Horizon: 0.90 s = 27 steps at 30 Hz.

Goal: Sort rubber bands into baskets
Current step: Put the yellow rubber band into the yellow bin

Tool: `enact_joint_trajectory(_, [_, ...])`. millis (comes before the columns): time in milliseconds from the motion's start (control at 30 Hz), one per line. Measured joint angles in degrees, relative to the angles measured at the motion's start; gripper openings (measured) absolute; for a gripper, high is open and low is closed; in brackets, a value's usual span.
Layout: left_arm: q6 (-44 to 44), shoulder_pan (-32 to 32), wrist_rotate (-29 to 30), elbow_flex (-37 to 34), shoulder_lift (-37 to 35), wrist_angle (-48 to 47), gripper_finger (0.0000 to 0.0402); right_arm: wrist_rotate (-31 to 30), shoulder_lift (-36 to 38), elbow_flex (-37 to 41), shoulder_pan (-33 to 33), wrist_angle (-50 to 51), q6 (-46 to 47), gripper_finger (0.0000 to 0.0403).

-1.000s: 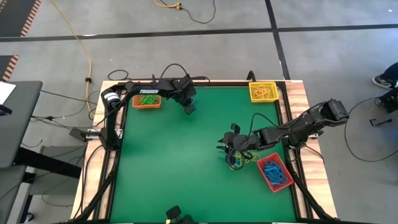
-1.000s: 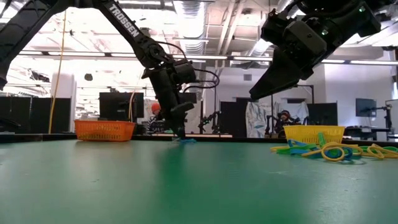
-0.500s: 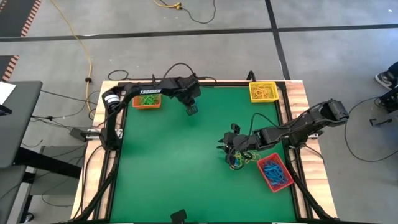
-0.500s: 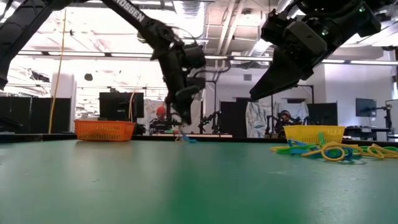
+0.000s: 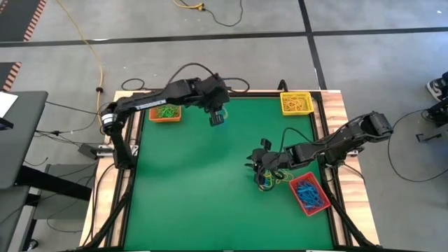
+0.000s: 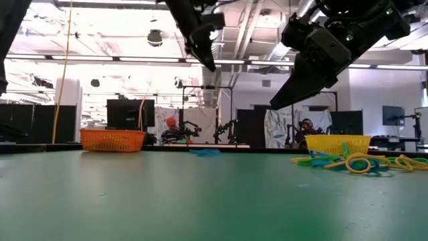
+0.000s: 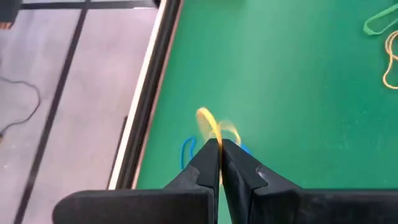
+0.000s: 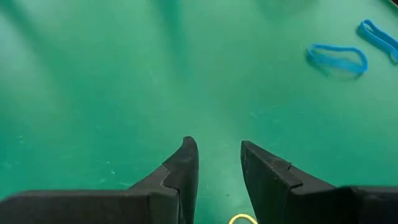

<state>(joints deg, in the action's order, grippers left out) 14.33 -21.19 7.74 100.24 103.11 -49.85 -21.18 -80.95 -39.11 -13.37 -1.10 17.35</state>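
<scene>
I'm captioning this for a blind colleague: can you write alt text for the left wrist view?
The left gripper, fingers shut, pinches a yellow rubber band and holds it above the green table. A blue rubber band lies on the mat just below, near the table's edge; green and yellow bands lie farther off.
</scene>
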Motion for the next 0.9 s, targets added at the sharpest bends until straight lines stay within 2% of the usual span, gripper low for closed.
enact_joint_trajectory(100, [-0.6, 0.6, 2.1, 0.4, -1.5, -1.8, 0.0, -0.9, 0.0, 0.0, 0.0, 0.0, 0.0, 0.0148])
enact_joint_trajectory(267, [-0.2, 0.8, -8.6, 0.4, -2.8, -1.6, 0.0, -3.2, 0.0, 0.0, 0.0, -0.4, 0.0, 0.0148])
enact_joint_trajectory(367, [0.2, 2.0, -10.0, 0.4, -2.8, -1.6, 0.0, -7.5, 0.0, 0.0, 0.0, -2.2, -0.8, 0.0148])
enact_joint_trajectory(567, [0.9, 4.3, -12.1, 0.4, -2.8, -1.7, 0.0, -9.9, 0.0, 0.0, 0.3, -10.1, -8.0, 0.0151])
enact_joint_trajectory(700, [0.4, 5.7, -13.1, 0.4, -2.8, -1.7, 0.0, -12.9, 0.0, 0.0, 1.7, -14.5, -12.1, 0.0176])
enact_joint_trajectory(900, [-0.3, 7.6, -13.1, 0.4, -2.8, -1.7, 0.0, -13.4, 0.0, 0.0, 4.2, -19.1, -15.7, 0.0242])
